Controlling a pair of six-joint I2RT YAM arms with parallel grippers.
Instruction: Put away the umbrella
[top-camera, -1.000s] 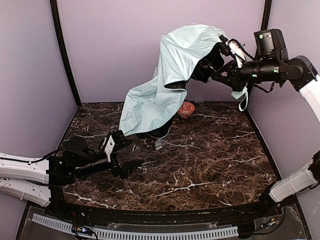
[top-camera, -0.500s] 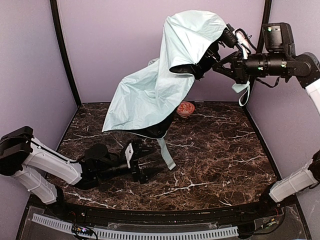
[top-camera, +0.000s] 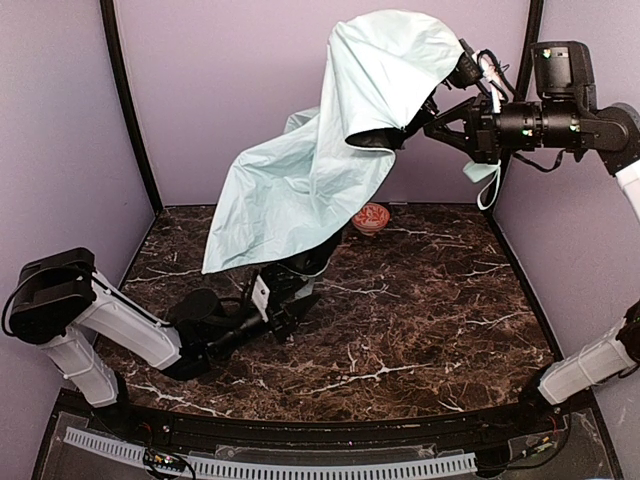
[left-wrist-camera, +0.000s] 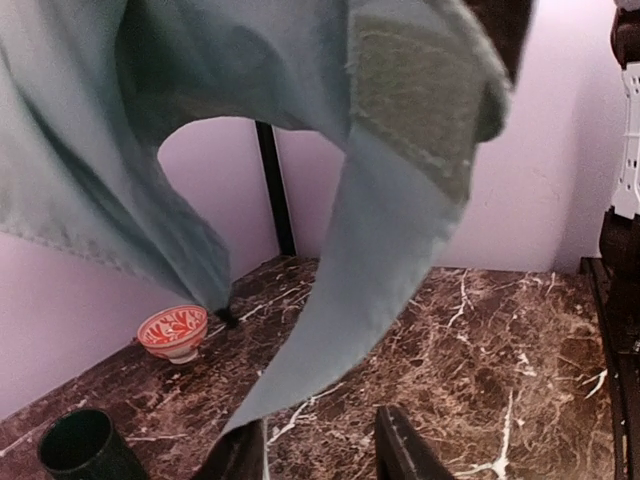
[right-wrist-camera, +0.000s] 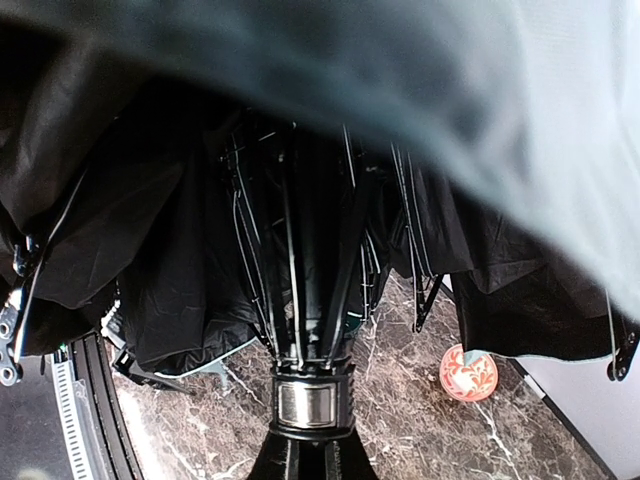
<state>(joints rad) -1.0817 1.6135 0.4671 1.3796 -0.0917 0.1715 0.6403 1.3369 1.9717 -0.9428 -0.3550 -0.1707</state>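
The umbrella (top-camera: 320, 170) hangs half-collapsed in the air, pale mint fabric draped down to the left over its black lining. My right gripper (top-camera: 450, 122) holds it high at the upper right, shut on the base of the ribs (right-wrist-camera: 300, 250); its fingers (right-wrist-camera: 312, 455) clamp just below the metal collar. A mint wrist loop (top-camera: 484, 178) dangles beside that gripper. My left gripper (top-camera: 288, 300) sits low under the hanging fabric. Its closing strap (left-wrist-camera: 370, 280) drops to the tip of my left finger (left-wrist-camera: 240, 455), and the left gripper (left-wrist-camera: 315, 452) stands partly open with marble showing in the gap.
A small red-and-white bowl (top-camera: 372, 217) stands at the back of the marble table (top-camera: 420, 320), also seen as the bowl (left-wrist-camera: 173, 331) and bowl (right-wrist-camera: 468, 373). A dark green mug (left-wrist-camera: 85, 447) is near it. Purple walls close the back and sides.
My left arm has reached forward and right, under the umbrella, and its jaws have narrowed beside the strap. The right arm has lifted the umbrella a little higher.
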